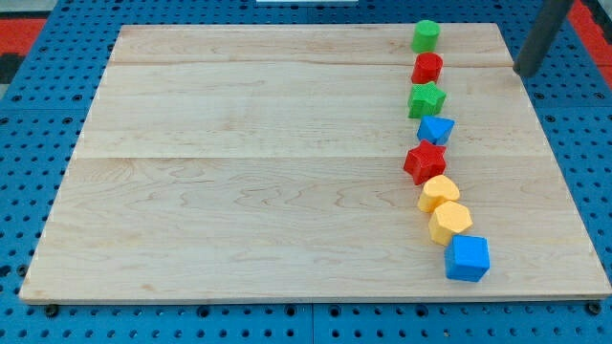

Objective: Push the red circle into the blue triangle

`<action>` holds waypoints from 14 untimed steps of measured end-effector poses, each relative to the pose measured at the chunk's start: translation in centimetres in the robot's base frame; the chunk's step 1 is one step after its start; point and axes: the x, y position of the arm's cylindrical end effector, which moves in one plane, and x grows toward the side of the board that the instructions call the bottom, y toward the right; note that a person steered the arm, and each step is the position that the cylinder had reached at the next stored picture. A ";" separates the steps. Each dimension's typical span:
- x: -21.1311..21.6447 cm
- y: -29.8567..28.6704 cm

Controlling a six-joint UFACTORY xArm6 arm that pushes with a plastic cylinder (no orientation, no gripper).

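The red circle (427, 68) lies near the view's top right, in a line of blocks running down the board. The blue triangle (436, 128) lies two places below it, with a green star (426, 99) between them. My tip (524, 73) is at the board's right edge, well to the right of the red circle and touching no block.
A green circle (426, 35) heads the line. Below the blue triangle lie a red star (425, 161), a yellow heart (438, 192), a yellow hexagon (449, 222) and a blue cube (468, 258). The wooden board (249, 172) rests on a blue perforated base.
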 end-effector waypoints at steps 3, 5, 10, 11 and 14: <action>-8.4 -4.3; -7.6 -9.2; -7.3 -9.4; -7.2 -11.5; -3.6 -10.7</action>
